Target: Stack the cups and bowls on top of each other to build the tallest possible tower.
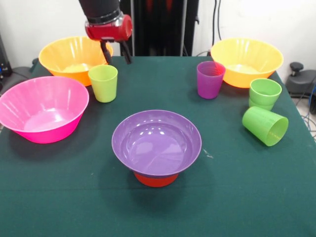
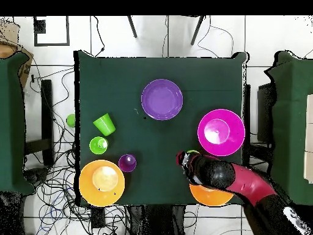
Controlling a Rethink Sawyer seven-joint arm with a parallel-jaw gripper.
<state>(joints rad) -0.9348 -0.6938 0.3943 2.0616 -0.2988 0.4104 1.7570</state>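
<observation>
We've got the purple bowl sitting upright on the small red bowl mid-counter, with bare green cloth all around it and toward the near edge. The yellow-green cup stands upright, mouth up, just in front of one orange-yellow bowl and beside the pink bowl. The gripper hangs right above that cup, jaws spread apart, holding nothing. One green cup lies on its side near the counter's side edge, mouth toward us.
</observation>
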